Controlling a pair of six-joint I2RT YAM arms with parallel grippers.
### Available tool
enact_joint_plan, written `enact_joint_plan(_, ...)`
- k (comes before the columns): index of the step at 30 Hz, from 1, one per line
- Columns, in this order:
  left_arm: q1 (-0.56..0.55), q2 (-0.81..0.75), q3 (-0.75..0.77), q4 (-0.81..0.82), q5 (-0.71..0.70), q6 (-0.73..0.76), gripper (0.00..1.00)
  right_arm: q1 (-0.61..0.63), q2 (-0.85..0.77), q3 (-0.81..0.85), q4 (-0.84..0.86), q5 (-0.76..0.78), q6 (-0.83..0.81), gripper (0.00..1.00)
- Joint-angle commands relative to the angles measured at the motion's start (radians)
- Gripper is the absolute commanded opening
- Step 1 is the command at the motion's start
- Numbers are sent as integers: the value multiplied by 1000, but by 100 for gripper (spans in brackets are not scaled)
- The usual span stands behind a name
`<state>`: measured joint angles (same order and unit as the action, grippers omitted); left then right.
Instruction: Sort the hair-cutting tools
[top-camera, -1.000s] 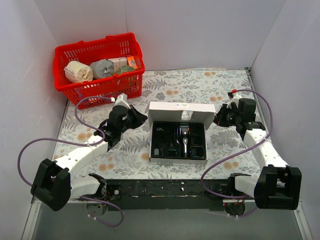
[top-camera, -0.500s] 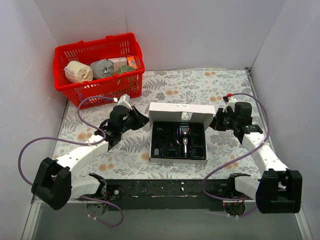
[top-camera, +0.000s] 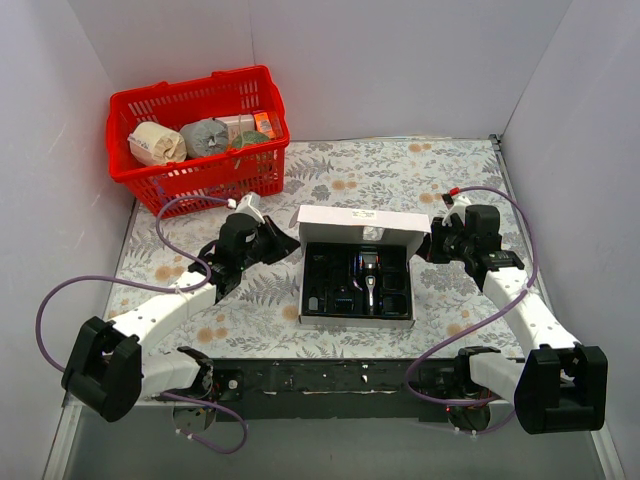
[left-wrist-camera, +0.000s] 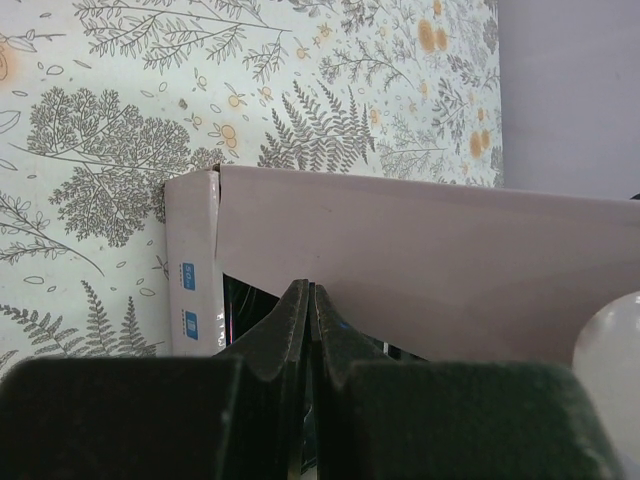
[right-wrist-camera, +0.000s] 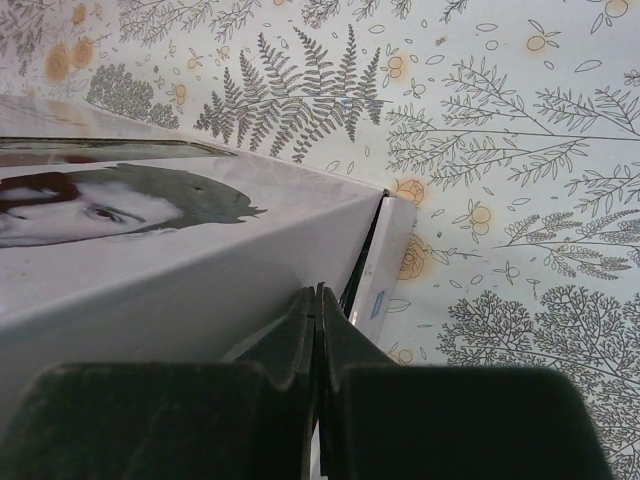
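The grey-white kit box lies mid-table with its lid raised at the back. In its black tray lie the slim silvery clipper with dark head and small black comb attachments. My left gripper is shut at the lid's left end, its tips pinched together against the lid. My right gripper is shut at the lid's right end, its tips together against the lid. The cord is not clearly visible.
A red basket with rolls and packets stands at the back left. The floral mat covers the table. White walls close in the back and both sides. The box's side wall shows in both wrist views.
The lid still stands raised at the back of the tray. The right gripper moved left and slightly forward; the left gripper shifted slightly towards the box.
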<state>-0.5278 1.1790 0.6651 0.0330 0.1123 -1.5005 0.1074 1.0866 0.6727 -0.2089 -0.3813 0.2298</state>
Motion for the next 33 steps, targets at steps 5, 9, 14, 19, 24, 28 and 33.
enact_joint_plan(5,-8,-41,-25,8,36,-10,0,17,-31,-5,6,-13,8,1)
enact_joint_plan(9,-9,-39,-21,10,38,-10,0,17,-33,-4,0,-5,6,1)
enact_joint_plan(14,-12,-33,-18,8,40,-9,0,17,-33,-2,-7,5,0,1)
enact_joint_plan(19,-15,-28,-19,8,38,-7,0,17,-34,2,-14,13,-1,1)
enact_joint_plan(24,-17,-33,-15,5,35,-3,0,15,-34,11,-24,16,-7,1)
enact_joint_plan(28,-17,-36,-19,4,33,-3,0,17,-42,11,-30,24,-7,1)
enact_joint_plan(33,-18,-39,-27,5,33,-7,0,17,-51,10,-40,32,-10,1)
